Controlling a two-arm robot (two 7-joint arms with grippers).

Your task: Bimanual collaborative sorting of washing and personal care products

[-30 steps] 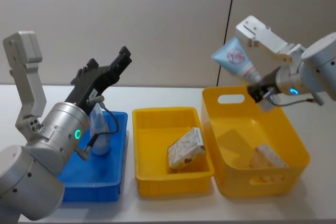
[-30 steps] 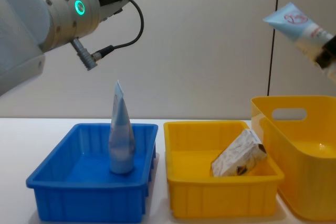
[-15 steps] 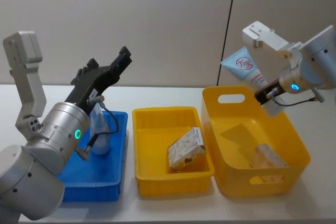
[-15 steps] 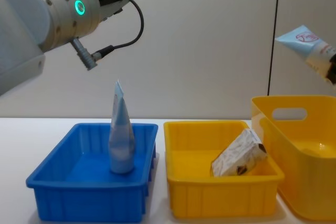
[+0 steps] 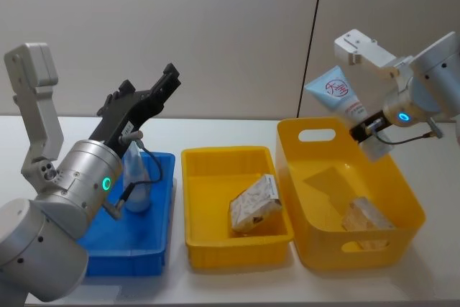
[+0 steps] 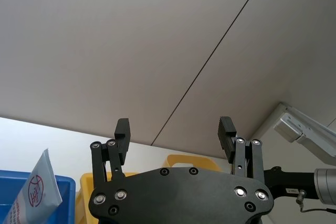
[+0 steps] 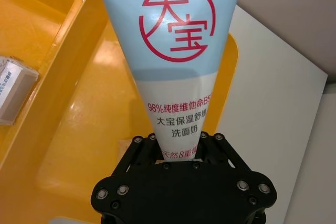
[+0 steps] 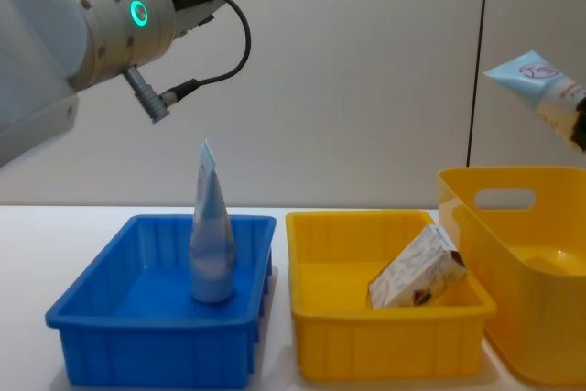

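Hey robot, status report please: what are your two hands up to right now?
Right hand shut on tube, held above tall yellow bin. Left hand open, raised over blue bin; second tube stands upright inside. Nothing blocking.

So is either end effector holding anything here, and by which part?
The right end effector holds a pale blue-white squeeze tube by its cap end, crimped end pointing away, above the tall yellow bin. The left end effector is open and holds nothing.
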